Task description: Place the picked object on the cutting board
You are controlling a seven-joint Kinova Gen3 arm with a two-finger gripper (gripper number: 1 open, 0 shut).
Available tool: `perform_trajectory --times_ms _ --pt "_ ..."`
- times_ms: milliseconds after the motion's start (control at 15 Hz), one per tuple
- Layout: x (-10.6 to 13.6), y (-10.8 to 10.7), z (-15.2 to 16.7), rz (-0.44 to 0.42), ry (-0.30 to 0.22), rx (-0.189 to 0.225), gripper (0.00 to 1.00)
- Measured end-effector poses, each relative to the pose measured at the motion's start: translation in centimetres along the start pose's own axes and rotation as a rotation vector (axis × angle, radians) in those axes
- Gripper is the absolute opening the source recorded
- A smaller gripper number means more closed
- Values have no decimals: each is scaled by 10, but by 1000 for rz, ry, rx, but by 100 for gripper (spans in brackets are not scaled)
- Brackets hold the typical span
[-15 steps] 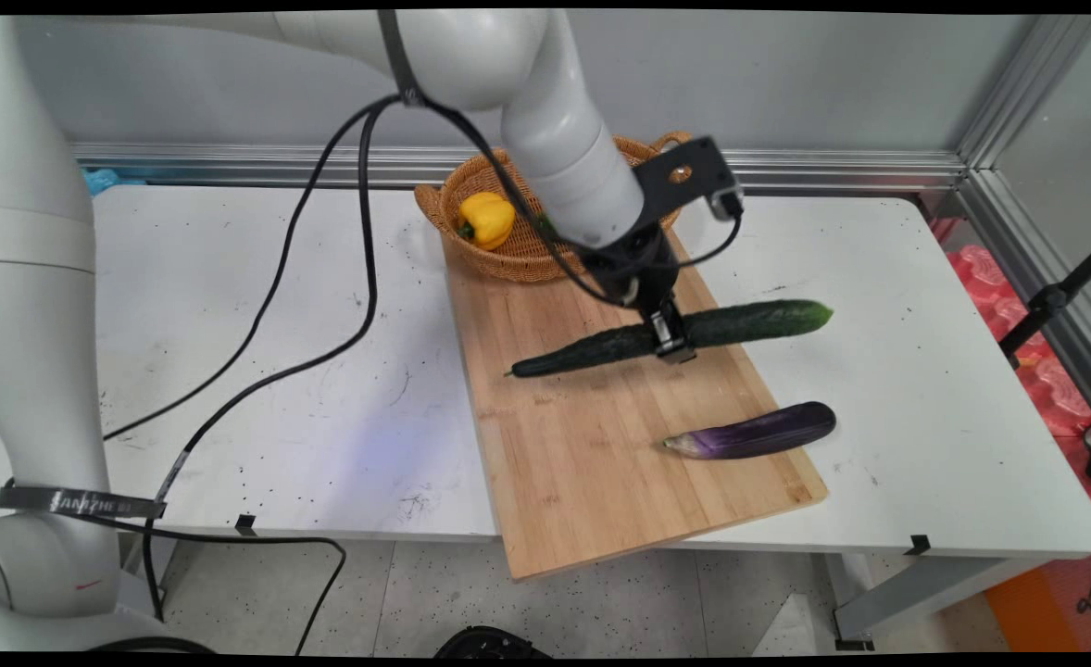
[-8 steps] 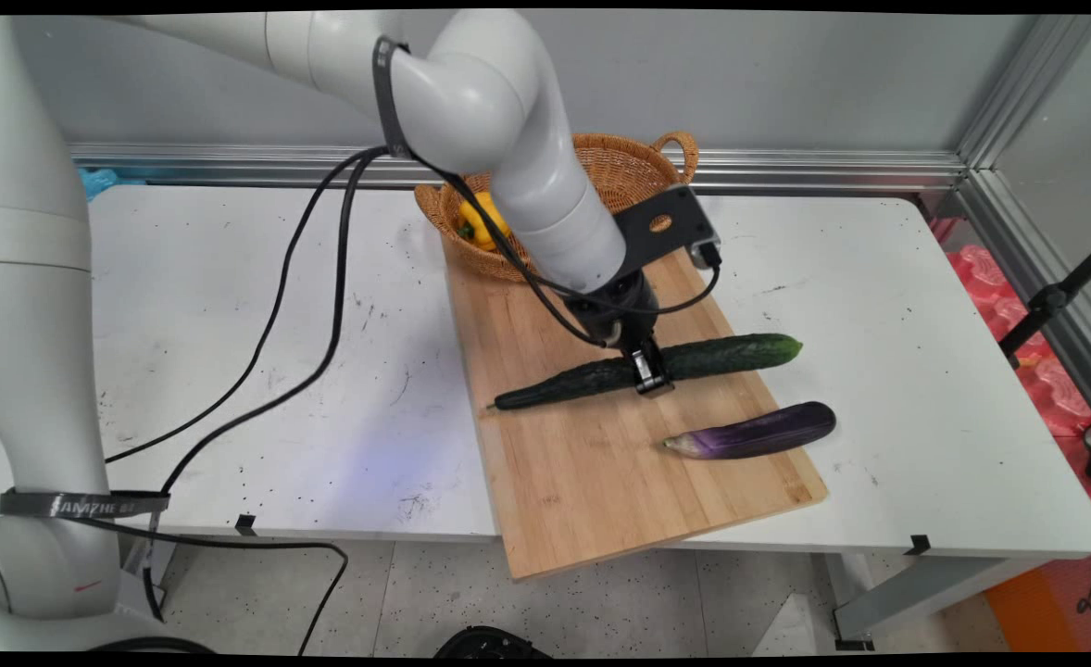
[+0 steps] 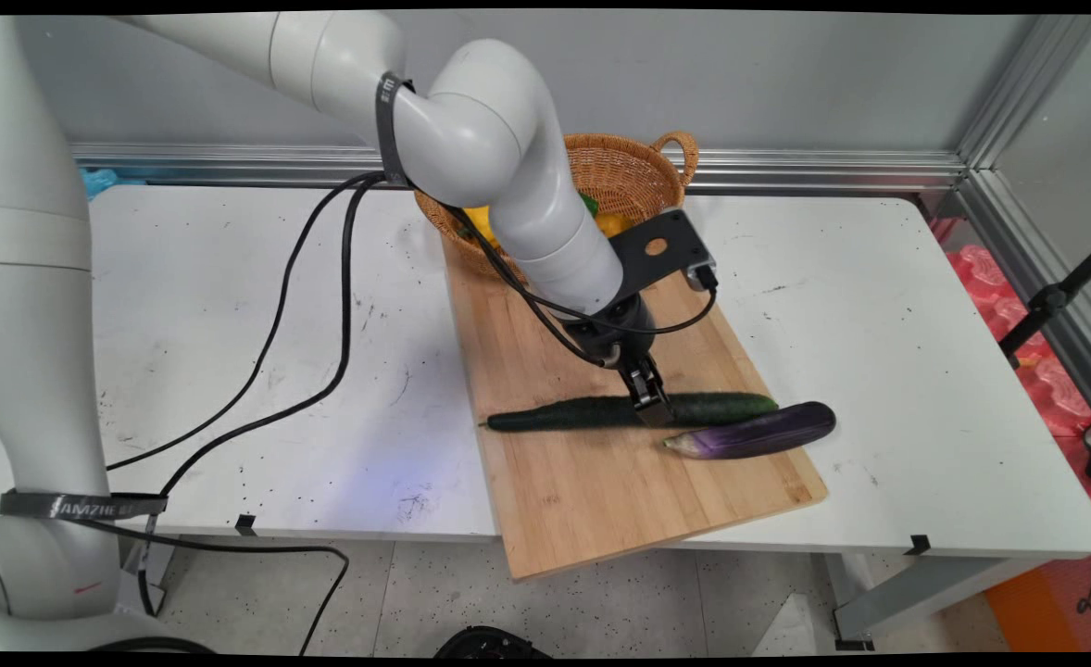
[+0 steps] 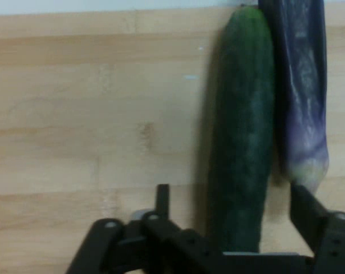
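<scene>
A long dark green cucumber (image 3: 555, 413) lies flat across the wooden cutting board (image 3: 592, 500). My gripper (image 3: 649, 404) stands over its middle, pointing down. In the hand view the cucumber (image 4: 240, 131) runs up between the two fingers of my gripper (image 4: 232, 200). Bare wood shows between it and the left finger (image 4: 162, 197), so the gripper is open. A purple eggplant (image 3: 757, 432) lies just in front of the cucumber's right end, almost touching it. The hand view shows that eggplant (image 4: 302, 97) close along the cucumber's right side.
A wicker basket (image 3: 629, 162) stands at the board's far end, partly hidden by the arm, with a yellow pepper (image 3: 612, 222) showing in it. Black cables hang over the table's left half. The board's near end juts past the table's front edge.
The gripper came down and toward the near side with the cucumber. The cucumber went from hanging tilted above the board to lying flat beside the eggplant, and the fingers have parted from it.
</scene>
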State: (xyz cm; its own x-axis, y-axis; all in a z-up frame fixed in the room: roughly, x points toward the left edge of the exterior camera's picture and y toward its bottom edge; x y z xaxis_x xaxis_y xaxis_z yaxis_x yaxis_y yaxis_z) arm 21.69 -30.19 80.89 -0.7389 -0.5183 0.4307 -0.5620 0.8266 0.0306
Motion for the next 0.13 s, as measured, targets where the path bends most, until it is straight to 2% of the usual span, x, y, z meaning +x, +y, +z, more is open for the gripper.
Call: perform_trajectory --times_ms 133 --pt "0 1 1 -7 4 -2 100"
